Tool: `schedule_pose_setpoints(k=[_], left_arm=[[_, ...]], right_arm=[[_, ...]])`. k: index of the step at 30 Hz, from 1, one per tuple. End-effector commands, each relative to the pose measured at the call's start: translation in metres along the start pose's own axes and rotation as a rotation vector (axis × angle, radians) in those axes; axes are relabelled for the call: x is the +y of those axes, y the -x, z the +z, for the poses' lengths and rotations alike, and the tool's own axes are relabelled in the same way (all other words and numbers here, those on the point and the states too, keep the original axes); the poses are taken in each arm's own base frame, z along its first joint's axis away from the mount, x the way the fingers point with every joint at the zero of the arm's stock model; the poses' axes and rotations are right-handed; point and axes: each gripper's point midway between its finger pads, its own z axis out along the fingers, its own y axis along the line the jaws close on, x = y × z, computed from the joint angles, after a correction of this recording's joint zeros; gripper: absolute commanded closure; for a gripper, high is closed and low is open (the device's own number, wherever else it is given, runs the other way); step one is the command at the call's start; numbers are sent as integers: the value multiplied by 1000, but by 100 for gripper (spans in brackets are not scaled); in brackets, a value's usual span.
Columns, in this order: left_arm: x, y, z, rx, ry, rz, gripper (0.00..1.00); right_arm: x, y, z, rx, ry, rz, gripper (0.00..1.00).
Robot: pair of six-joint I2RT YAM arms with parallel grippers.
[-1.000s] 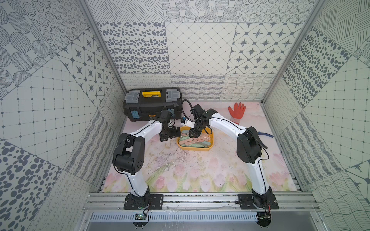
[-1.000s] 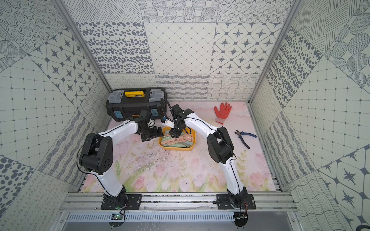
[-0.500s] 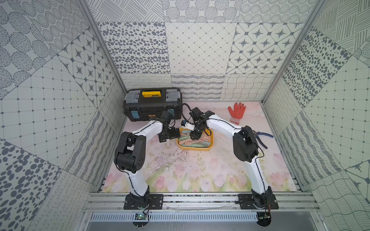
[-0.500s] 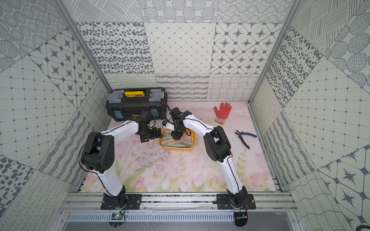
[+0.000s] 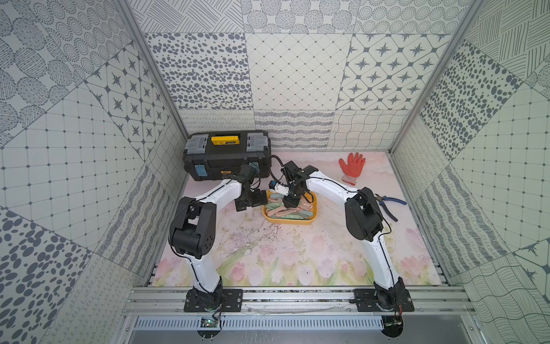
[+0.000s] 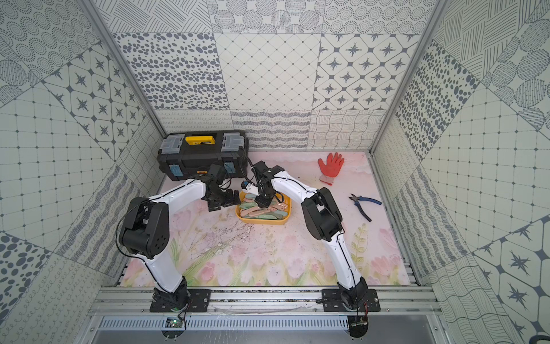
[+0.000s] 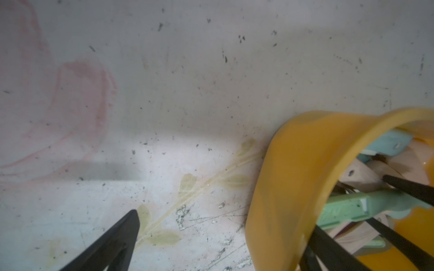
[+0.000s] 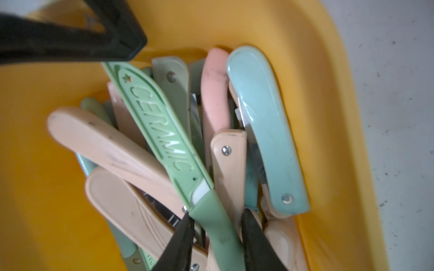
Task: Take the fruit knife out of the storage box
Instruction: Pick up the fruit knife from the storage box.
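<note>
The yellow storage box (image 5: 286,221) (image 6: 262,221) sits mid-table and holds several pastel folding and sheathed knives. A green fruit knife (image 8: 164,140), its sheath marked CERAMIC, lies on top of the pile. My right gripper (image 8: 216,214) (image 5: 290,202) (image 6: 263,202) reaches down into the box, its fingers still closing on either side of that knife's green handle. My left gripper (image 7: 223,234) (image 5: 251,201) is open and straddles the box's left wall (image 7: 281,176), with one finger on the mat and the other inside the box.
A black toolbox (image 5: 227,160) with a yellow handle stands at the back left, close behind both wrists. A red glove (image 5: 351,166) lies at the back right. Blue-handled pliers (image 5: 387,204) lie by the right elbow. The floral mat is scuffed in front of the box.
The right gripper has sunk lower into the box and narrowed its jaws around the green knife's handle. The left arm has barely moved.
</note>
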Motion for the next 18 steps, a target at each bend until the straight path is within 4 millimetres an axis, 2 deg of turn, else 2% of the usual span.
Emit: schedule_pose_setpoints(k=[1, 5, 8, 18], left_arm=[[17, 0, -5, -8, 68, -34, 2], [16, 1, -6, -13, 57, -43, 2], [17, 2, -6, -14, 55, -49, 2], [19, 2, -4, -10, 56, -55, 2]], right_arm=[[-3, -8, 8, 39, -11, -3, 67], [-1, -12, 7, 49, -15, 0, 74], [1, -16, 7, 59, -6, 7, 82], [9, -13, -11, 16, 6, 38, 91]])
